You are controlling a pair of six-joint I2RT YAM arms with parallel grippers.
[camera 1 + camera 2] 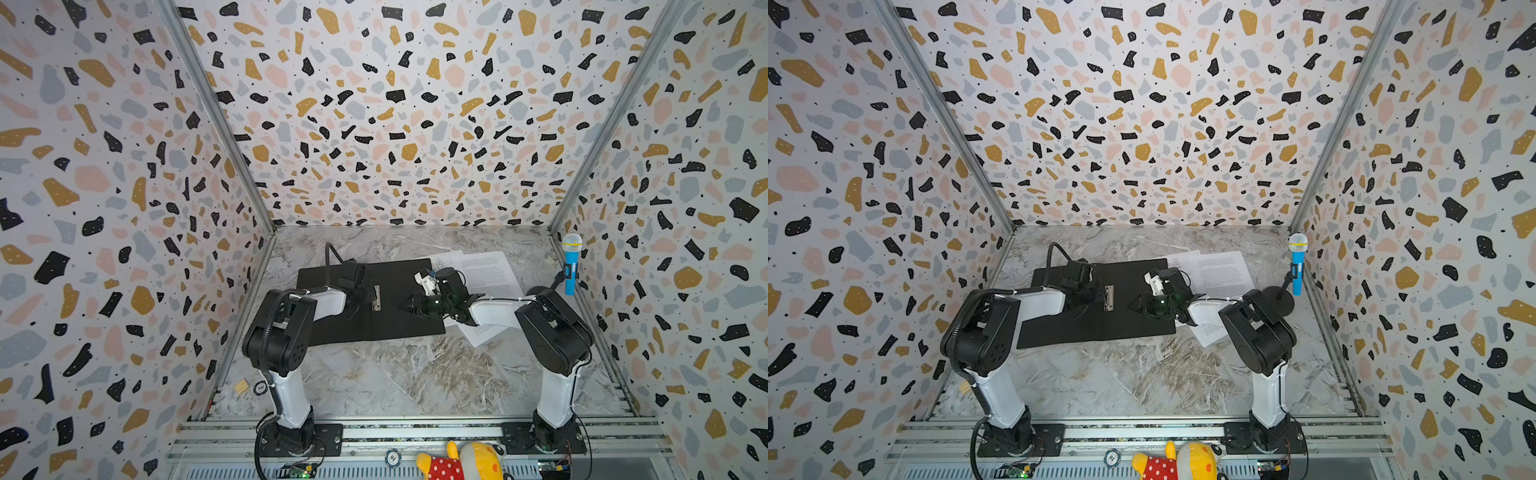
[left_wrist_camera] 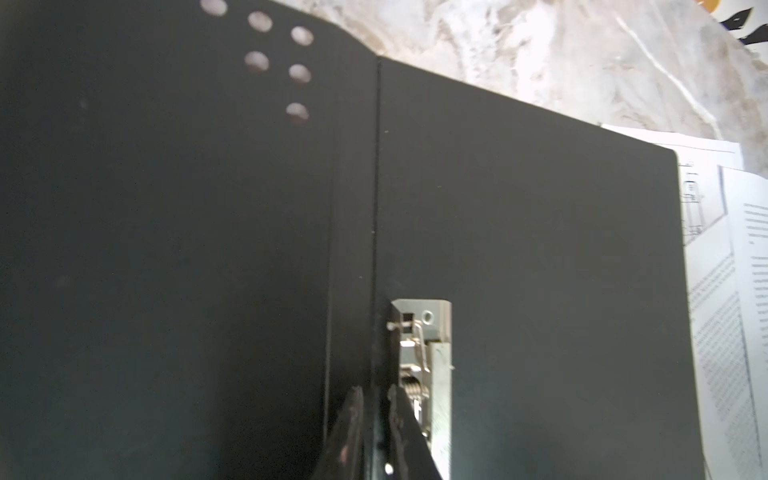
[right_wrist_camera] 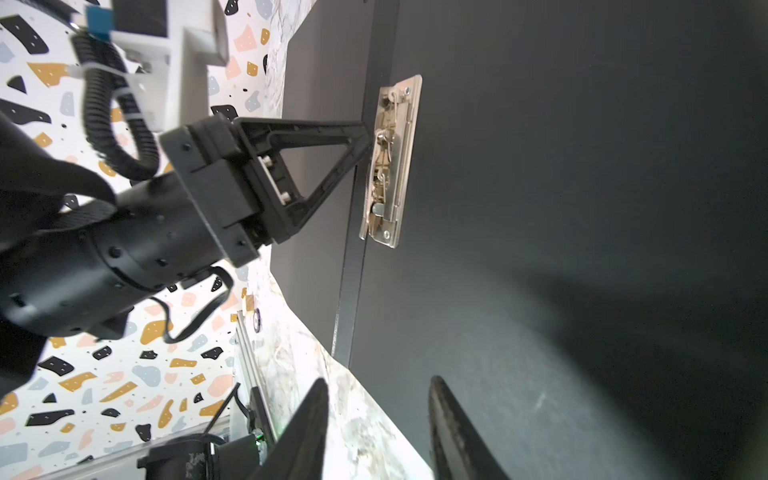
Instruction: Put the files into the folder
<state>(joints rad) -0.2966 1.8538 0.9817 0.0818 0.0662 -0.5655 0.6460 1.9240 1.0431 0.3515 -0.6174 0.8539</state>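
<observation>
Two left fingers (image 3: 353,135) at folder (image 1: 374,328) clip (image 3: 395,158), files (image 1: 490,270) beside folder

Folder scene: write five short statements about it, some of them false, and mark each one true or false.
1. The folder lies open with its black inside up. True.
2. The files are clipped inside the folder. False: they lie on the table at the folder's right edge.
3. The left gripper has its tips at the metal clip on the spine. True.
4. The right gripper holds a sheet. False: its jaws stand apart and empty over the folder.
5. A blue microphone stands by the right wall. True.
</observation>
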